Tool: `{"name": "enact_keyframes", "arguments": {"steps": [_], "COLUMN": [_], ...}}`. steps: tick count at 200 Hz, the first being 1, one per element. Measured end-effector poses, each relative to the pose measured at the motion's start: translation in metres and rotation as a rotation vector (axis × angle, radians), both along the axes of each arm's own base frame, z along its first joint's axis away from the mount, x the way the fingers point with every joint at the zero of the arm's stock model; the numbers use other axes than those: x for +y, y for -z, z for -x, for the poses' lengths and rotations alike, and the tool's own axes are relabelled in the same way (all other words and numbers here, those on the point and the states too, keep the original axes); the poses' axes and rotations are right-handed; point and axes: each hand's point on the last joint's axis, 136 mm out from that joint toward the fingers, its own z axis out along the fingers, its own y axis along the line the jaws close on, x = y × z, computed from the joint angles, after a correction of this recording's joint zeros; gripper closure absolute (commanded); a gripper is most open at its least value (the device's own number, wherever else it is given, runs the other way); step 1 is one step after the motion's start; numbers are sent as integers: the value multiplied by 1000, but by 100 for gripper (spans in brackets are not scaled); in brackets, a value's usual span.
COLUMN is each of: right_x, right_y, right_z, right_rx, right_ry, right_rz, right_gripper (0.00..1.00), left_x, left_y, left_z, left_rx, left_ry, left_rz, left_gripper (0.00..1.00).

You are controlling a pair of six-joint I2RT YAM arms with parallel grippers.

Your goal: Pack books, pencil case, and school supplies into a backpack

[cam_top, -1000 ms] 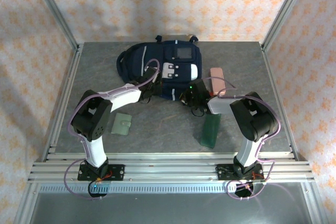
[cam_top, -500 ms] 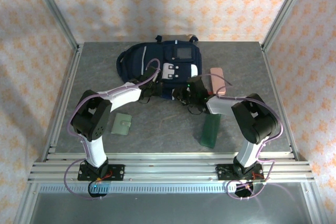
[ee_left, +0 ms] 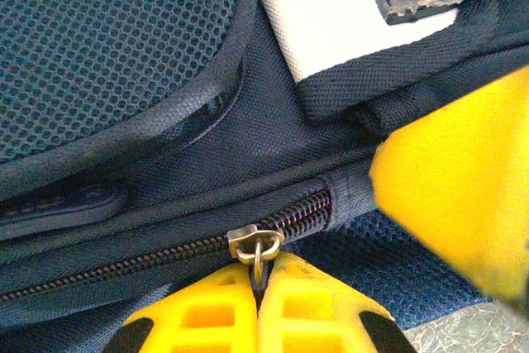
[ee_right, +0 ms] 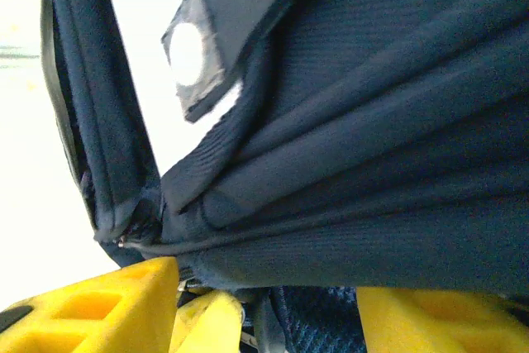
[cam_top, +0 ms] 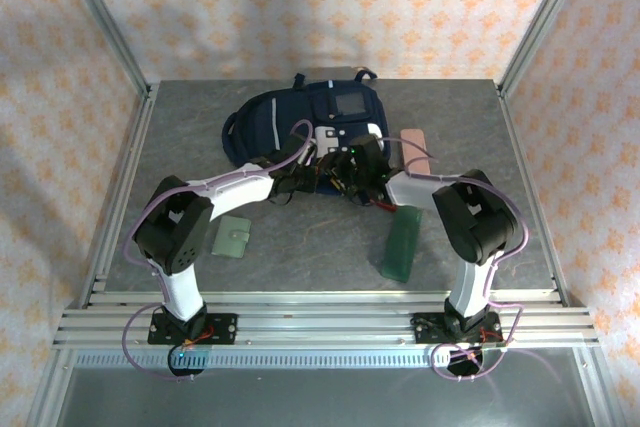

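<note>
Packing looked barely under way. On the left of the bench (cam_top: 180,147) the pale green wallet (cam_top: 233,237) lay flat near the left arm, well apart from the backpack (cam_top: 270,122). The backpack lay toward the back at the middle, its white front patches facing up. In the left wrist view its zip (ee_left: 157,252) ran closed up to the slider, so the step in hand was probably opening a compartment. To the right, the slim dark green rectangle (cam_top: 402,243) lay near the right arm. The pale pink pencil case (cam_top: 417,144) sat just beside the backpack's right edge. All three of these items were outside the bag. Whether the books were already inside could not be told, so most of the loading appeared to be left.

The left tool (ee_left: 259,274) was clamped tight, its two yellow fingers pressed together on the small metal zip pull (ee_left: 256,247) at the near edge of the backpack. The right tool (ee_right: 264,303) was at the same edge, just beside the left one. Its jaws stood apart, and folds of navy fabric from the backpack bulged across the gap and touched the fingers (ee_right: 107,303). It did not appear to pinch the cloth, though the close view left that uncertain.
</note>
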Motion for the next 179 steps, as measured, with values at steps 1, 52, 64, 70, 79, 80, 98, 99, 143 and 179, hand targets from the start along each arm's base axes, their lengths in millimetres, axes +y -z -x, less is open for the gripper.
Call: {"name": "enact_keyframes", "arguments": {"steps": [1,52,64,70,79,80,98,99,143,179], "right_x": [0,-6,-4,-3,-3,-3,-3,-3,-11,-20], "right_y": [0,6,13,15,15,15,14,14,16,12], "right_z": [0,-20,-23,-24,-27,-28,-30,-31,-26,-22], "right_rx": [2,104,143,153,162,161,163,163,120,107], "right_ry": [2,145,165,169,185,183,197,197,212,222], "right_rz": [-1,-62,-64,-63,-67,-66,-79,-80,-105,-111], "right_gripper": [43,58,74,85,96,98,100,100,100,100], "left_x": [0,-3,-2,-1,0,0,3,3,20,66], "left_y": [0,0,0,0,0,0,0,0,11,9], "left_z": [0,0,0,0,-1,-1,-3,-3,3,10], "left_rx": [0,-4,-6,-8,-11,-12,-19,-19,-39,-38], "left_ry": [0,0,-2,-7,-17,-18,-34,-35,-80,-168], "left_rz": [0,8,5,2,-1,-3,-10,-11,-82,-99], "left_gripper": [100,100,100,100,100,100,100,100,100,100]}}
